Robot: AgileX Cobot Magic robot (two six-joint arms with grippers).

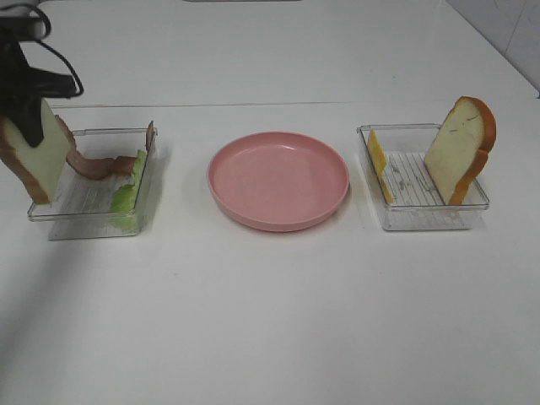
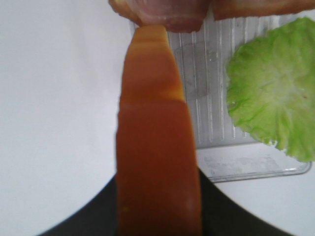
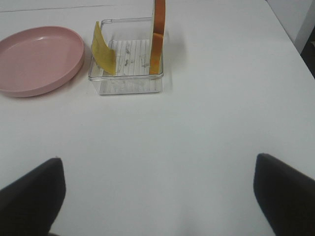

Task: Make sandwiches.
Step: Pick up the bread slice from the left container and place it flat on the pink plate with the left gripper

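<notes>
My left gripper (image 1: 28, 114) is shut on a white bread slice with orange-brown crust (image 1: 34, 156) and holds it upright at the left end of the left clear tray (image 1: 101, 221). In the left wrist view the crust edge (image 2: 157, 147) fills the middle between my dark fingers (image 2: 86, 219). Brown bacon strips (image 1: 99, 167) and a green lettuce leaf (image 1: 128, 194) lie in that tray; the lettuce (image 2: 275, 88) and bacon (image 2: 167, 12) also show in the left wrist view. A second bread slice (image 1: 460, 152) and a yellow cheese slice (image 1: 377, 160) lean in the right tray (image 1: 422, 218). My right gripper (image 3: 157, 196) is open and empty over bare table, short of the right tray (image 3: 125, 84).
A pink round plate (image 1: 278, 179) sits between the two trays; it also shows in the right wrist view (image 3: 39, 59). The white table's right edge (image 3: 295, 49) is well beyond the right tray. Black cables (image 1: 59, 72) hang by the left arm.
</notes>
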